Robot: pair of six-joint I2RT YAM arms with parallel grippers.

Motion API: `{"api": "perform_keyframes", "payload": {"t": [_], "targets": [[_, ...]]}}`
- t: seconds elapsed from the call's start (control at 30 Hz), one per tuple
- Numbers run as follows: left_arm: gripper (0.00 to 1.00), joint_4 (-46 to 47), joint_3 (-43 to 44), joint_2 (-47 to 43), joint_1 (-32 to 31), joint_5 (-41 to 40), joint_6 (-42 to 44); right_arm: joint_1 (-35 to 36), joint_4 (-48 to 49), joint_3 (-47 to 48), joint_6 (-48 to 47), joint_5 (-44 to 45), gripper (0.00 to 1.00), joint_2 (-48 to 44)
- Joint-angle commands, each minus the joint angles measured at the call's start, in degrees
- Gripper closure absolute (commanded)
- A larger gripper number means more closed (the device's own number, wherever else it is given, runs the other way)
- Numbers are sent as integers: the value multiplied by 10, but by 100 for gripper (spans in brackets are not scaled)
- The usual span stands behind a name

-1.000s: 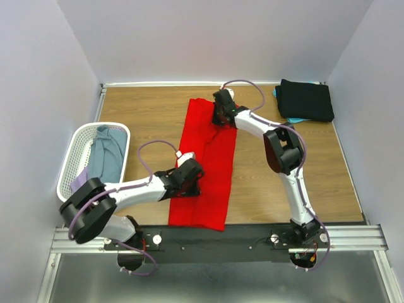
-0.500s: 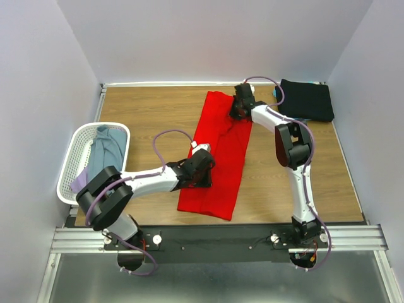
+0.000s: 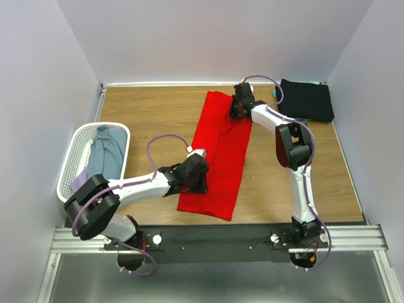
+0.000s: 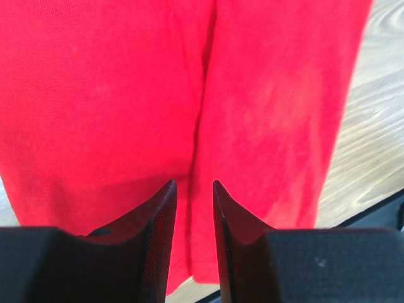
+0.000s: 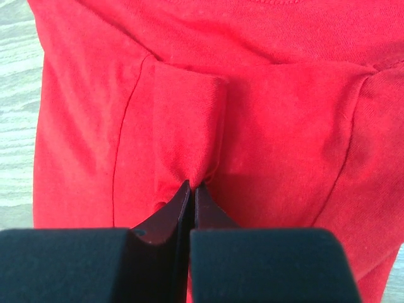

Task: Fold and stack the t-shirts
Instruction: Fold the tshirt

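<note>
A bright red t-shirt (image 3: 221,148), folded into a long strip, lies across the middle of the table from far to near. My right gripper (image 3: 238,107) is at its far end, shut on a pinched fold of the red cloth (image 5: 189,126); in the right wrist view the gripper (image 5: 192,184) has its jaws tight together. My left gripper (image 3: 197,182) sits at the strip's near left edge. In the left wrist view the gripper (image 4: 194,184) has its jaws a little apart over the red shirt (image 4: 126,95), gripping nothing.
A folded black shirt (image 3: 306,100) lies on a teal one (image 3: 277,93) at the far right corner. A white mesh basket (image 3: 74,161) at the left holds a grey-blue shirt (image 3: 107,154) and a lavender one (image 3: 78,184).
Over the second the right gripper dragged the red shirt to the right. In the last half second the left gripper drew back a little toward the near left; the right gripper stayed put.
</note>
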Motion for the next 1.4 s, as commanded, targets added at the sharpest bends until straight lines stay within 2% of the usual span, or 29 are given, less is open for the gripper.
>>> {"api": "perform_keyframes", "payload": {"t": [0.0,0.5,0.9,1.17,1.37], "targets": [[62,-8,-17,-7,-10,21,4,3,-24,10,-7,-12,91,-29],[62,14,-12,25,-31,55,13,4,-24,17,-4,-12,91,-50],[79,-11,4,-20,-32,45,11,4,-24,19,-6,-6,91,-66],[100,-17,-2,-53,-34,56,5,4,-23,36,-7,2,91,-69],[100,-19,-5,-68,-40,65,9,4,-23,57,-8,-4,91,-71]]}}
